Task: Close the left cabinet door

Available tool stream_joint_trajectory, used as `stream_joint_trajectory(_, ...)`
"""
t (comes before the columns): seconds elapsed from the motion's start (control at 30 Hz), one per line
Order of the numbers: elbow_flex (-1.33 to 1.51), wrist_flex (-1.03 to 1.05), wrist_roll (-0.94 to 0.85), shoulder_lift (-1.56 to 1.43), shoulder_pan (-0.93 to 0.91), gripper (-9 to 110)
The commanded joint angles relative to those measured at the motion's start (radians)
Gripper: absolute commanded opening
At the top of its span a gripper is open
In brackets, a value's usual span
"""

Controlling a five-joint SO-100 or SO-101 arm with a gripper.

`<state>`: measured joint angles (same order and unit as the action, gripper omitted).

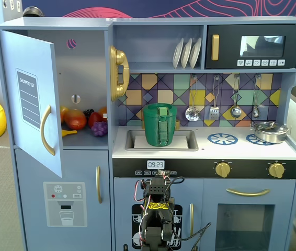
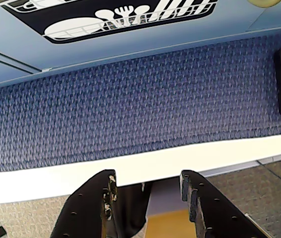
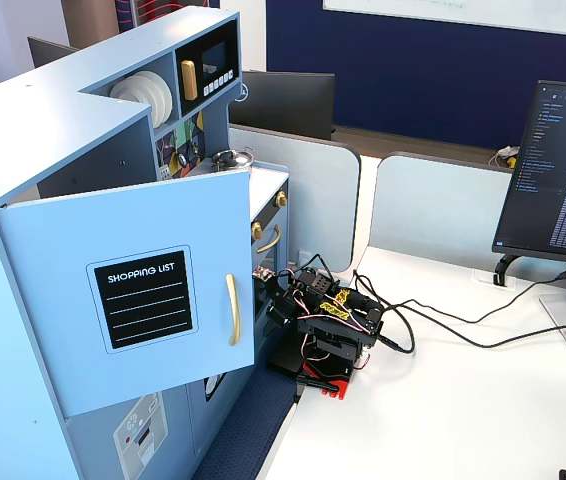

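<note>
**Left cabinet door stands wide open, arm folded low in front of the toy kitchen**

The left cabinet door of the blue toy kitchen is swung far out from its frame. Its black "SHOPPING LIST" label and curved gold handle face outward in a fixed view, and the door hangs well apart from the arm. Behind it the open compartment shows toy fruit on its shelf. Below is a second blue door with an ice-dispenser graphic, shut.

The arm sits folded on the white surface just beside the kitchen's lower front. In the wrist view the gripper points down at a blue textured mat and the white edge of the surface, its fingers spread apart with nothing between them.

A green cup stands in the sink, and a monitor is at the surface's far side.
</note>
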<state>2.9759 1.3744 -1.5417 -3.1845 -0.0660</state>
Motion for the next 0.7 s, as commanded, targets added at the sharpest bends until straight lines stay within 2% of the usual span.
stream_joint_trajectory(0.0, 0.023, 0.156, 0.029, 0.005, 0.063, 0)
stream_joint_trajectory(0.27, 0.023, 0.156, 0.031, 0.005, 0.064, 0)
stream_joint_trajectory(0.37, 0.021, 0.150, -0.005, 0.006, 0.138, 0)
stream_joint_trajectory(0.43, 0.008, 0.091, 0.002, 0.011, 0.290, 0)
stream_joint_trajectory(0.53, -0.064, -0.077, 0.025, 0.006, 0.664, 0)
stream_joint_trajectory(0.67, -0.221, -0.505, -0.153, 0.198, 1.074, 0)
